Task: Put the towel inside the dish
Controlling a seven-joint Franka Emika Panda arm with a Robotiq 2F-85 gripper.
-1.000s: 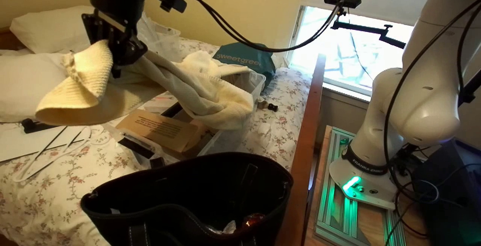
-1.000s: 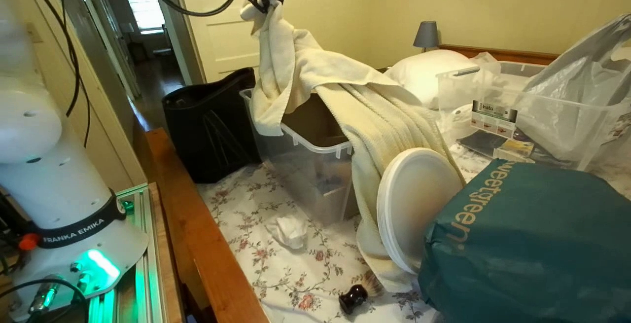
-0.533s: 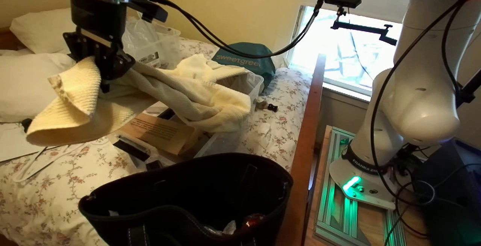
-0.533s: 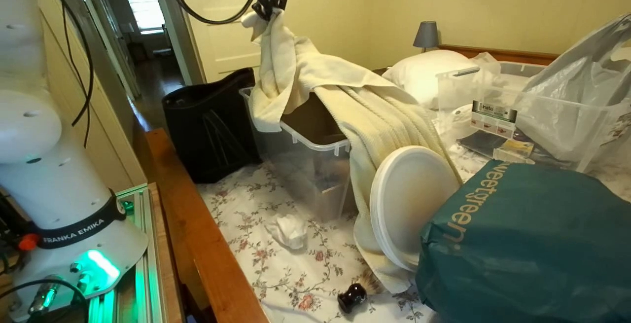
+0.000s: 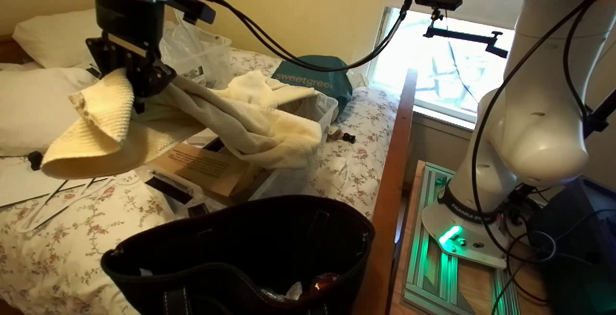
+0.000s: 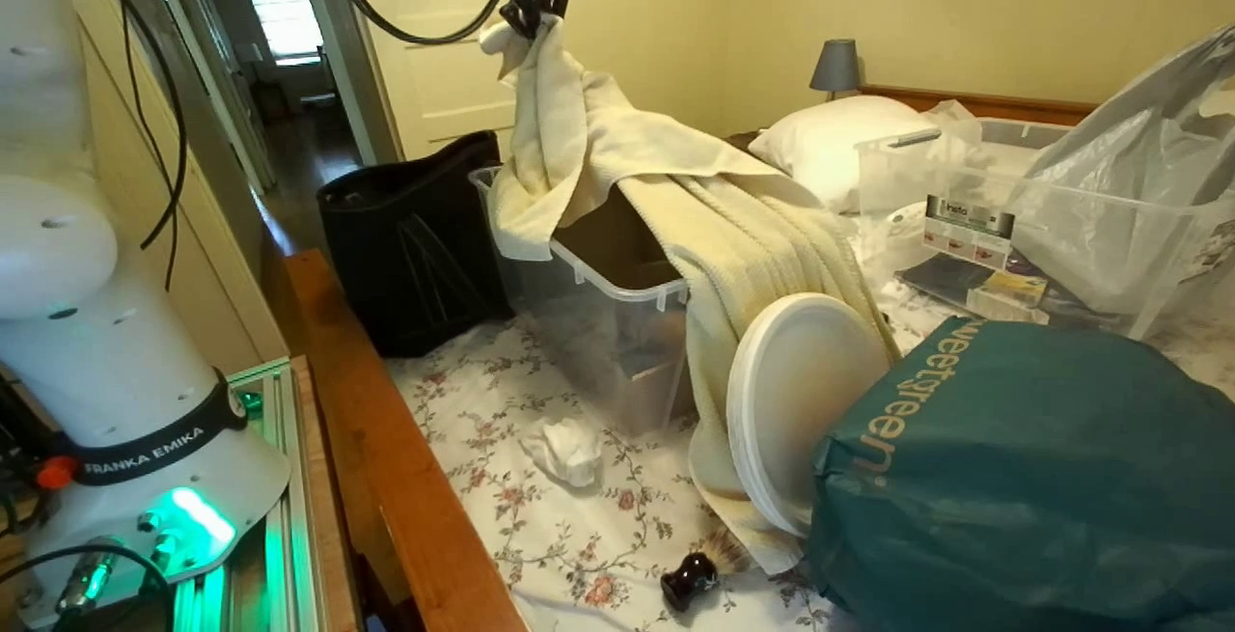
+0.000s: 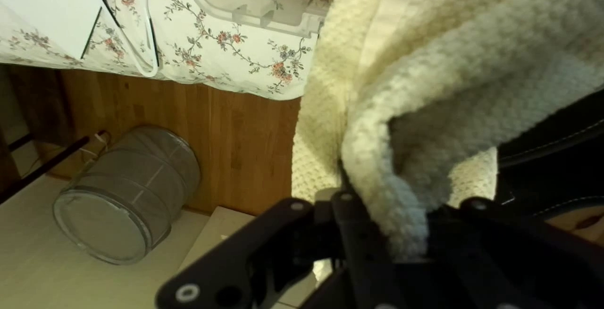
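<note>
Towel (image 6: 724, 217) pinched in my jaws, gripped end held higher than the clear tub (image 6: 608, 333) | middle slung across that tub, far end hanging outside! | transfer step, I'd judge | next is release, that far end still outside

on the floral bedsheet (image 6: 569, 545) you have a clear plastic bin (image 6: 603, 352), a black tote (image 6: 415, 256), a teal sweetgreen bag (image 6: 1032, 463), a white wad (image 6: 564, 452), a shaving brush (image 6: 697, 574) and one end of the cream towel (image 6: 733, 212).
</note>
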